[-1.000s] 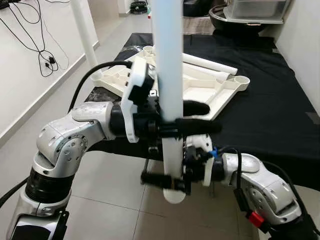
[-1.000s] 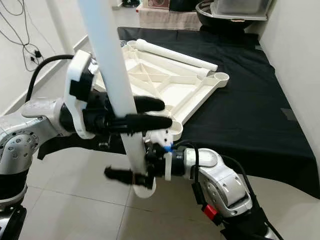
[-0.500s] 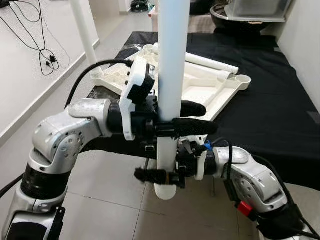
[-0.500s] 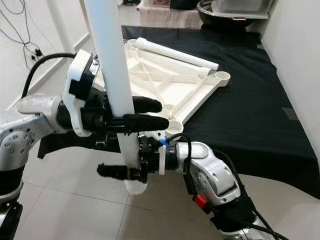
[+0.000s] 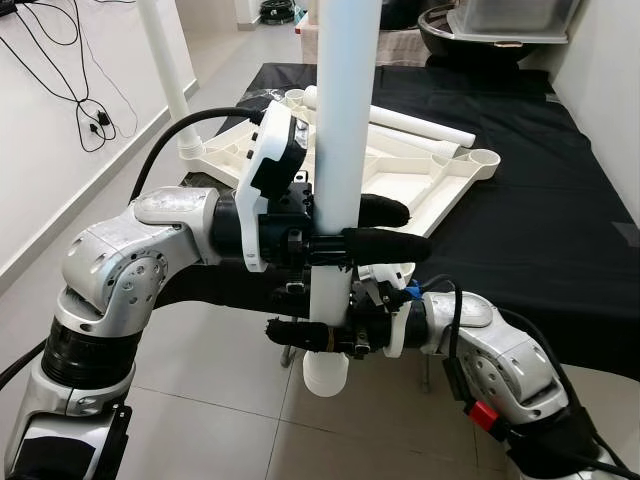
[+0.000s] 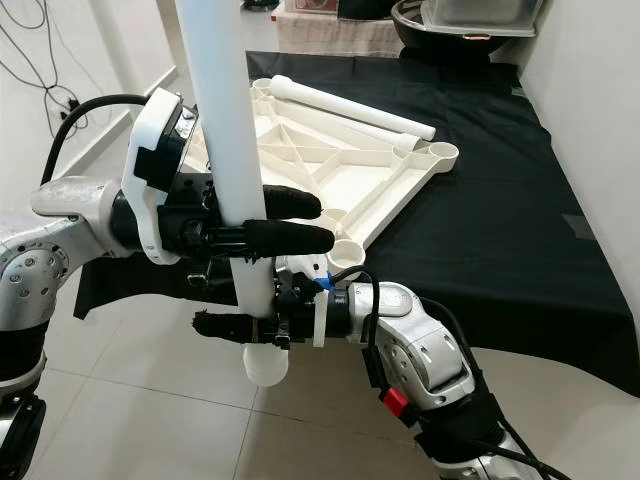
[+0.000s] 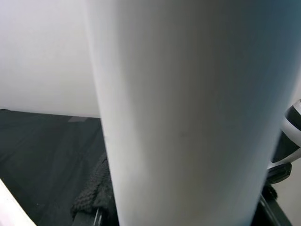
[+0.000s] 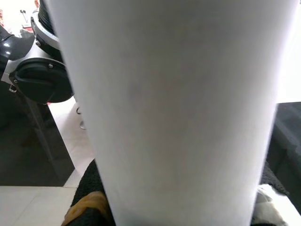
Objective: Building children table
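I hold a thick white table leg (image 5: 343,110) upright over the tiled floor, in front of the black-covered table (image 5: 540,230). My left gripper (image 5: 418,228) is shut on the leg at mid height, its black fingers (image 5: 385,243) wrapped around it. Lower down, my right gripper (image 5: 285,333) is shut on the same leg just above its rounded bottom end (image 5: 325,378). The white tabletop (image 5: 430,185) lies upside down on the table, with a second leg (image 5: 425,125) lying on it and a third leg (image 5: 165,70) standing at its far left corner. Both wrist views show the leg (image 7: 188,113) up close.
The table's front edge runs just behind my arms. Black cables (image 5: 85,105) trail along the white wall on the left. A dark basin and a grey bin (image 5: 510,20) stand at the back. A white wall (image 5: 610,90) borders the table on the right.
The leg has straightened to near vertical and its bottom end has shifted left. My right arm has drawn in and up along it; my left gripper keeps its hold.
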Robot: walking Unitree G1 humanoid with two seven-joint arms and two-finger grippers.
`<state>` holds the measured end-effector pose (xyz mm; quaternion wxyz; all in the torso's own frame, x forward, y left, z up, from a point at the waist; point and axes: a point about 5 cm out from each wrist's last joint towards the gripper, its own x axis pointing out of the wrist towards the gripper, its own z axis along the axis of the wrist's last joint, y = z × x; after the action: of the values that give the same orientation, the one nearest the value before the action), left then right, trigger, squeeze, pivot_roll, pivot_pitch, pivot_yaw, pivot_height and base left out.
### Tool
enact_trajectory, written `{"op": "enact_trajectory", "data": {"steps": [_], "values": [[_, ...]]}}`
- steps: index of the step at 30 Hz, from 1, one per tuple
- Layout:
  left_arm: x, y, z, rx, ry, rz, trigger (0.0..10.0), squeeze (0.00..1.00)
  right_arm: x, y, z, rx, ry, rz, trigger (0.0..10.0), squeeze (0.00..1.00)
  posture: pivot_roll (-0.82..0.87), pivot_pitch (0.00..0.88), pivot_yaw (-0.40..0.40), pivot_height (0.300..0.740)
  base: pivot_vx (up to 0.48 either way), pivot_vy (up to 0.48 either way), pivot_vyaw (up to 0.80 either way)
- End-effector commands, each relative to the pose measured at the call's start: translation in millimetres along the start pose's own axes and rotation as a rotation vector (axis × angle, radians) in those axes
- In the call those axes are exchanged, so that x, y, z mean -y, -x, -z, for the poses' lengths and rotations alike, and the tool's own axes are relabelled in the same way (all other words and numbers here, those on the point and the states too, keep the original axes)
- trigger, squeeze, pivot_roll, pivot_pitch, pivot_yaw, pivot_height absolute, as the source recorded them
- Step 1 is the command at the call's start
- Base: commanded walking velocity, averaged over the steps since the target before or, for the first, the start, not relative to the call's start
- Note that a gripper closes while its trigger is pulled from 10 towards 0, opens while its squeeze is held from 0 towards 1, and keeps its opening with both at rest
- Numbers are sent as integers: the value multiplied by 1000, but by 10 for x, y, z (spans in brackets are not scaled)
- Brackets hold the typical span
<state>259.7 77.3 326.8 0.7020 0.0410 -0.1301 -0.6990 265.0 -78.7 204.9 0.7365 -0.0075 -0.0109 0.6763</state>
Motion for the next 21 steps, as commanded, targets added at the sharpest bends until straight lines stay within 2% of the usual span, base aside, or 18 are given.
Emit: {"op": "enact_trajectory", "data": {"steps": [1,2,3,9,10,11,14,16,17,21], "values": [[85,-162,-140,94,-56,91,0,0,-123,-227,-27,58,-10,-113,0,0,-14,125,40,740,0,0,0],[67,-154,-148,99,-62,78,0,0,-111,-225,-33,60,-5,-102,0,0,-14,125,40,740,0,0,0],[28,-143,-165,113,-65,44,10000,1000,-93,-223,-39,63,2,-84,0,0,-14,125,40,740,0,0,0],[-36,-106,-213,149,-58,-17,10000,1000,-47,-213,-50,69,18,-41,0,0,-13,126,39,740,0,0,0],[-66,-38,-318,210,-47,-41,10000,1000,-6,-195,-53,70,26,-1,0,0,-13,127,37,740,0,0,0],[-66,-38,-318,210,-47,-41,10000,1000,-6,-195,-53,70,26,-1,0,0,-13,127,37,740,0,0,0],[-59,321,-725,401,-44,-81,10000,1000,172,-49,-73,73,48,170,0,0,-9,139,31,740,0,0,0],[20,490,-895,455,-73,-81,10000,1000,235,71,-54,56,52,237,0,0,-7,141,28,740,0,0,0],[20,490,-895,455,-73,-81,10000,1000,235,71,-54,56,52,237,0,0,-7,141,28,740,0,0,0],[172,720,-1127,512,-141,-97,10000,1000,296,221,8,18,56,321,0,0,0,138,23,740,0,0,0]]}}
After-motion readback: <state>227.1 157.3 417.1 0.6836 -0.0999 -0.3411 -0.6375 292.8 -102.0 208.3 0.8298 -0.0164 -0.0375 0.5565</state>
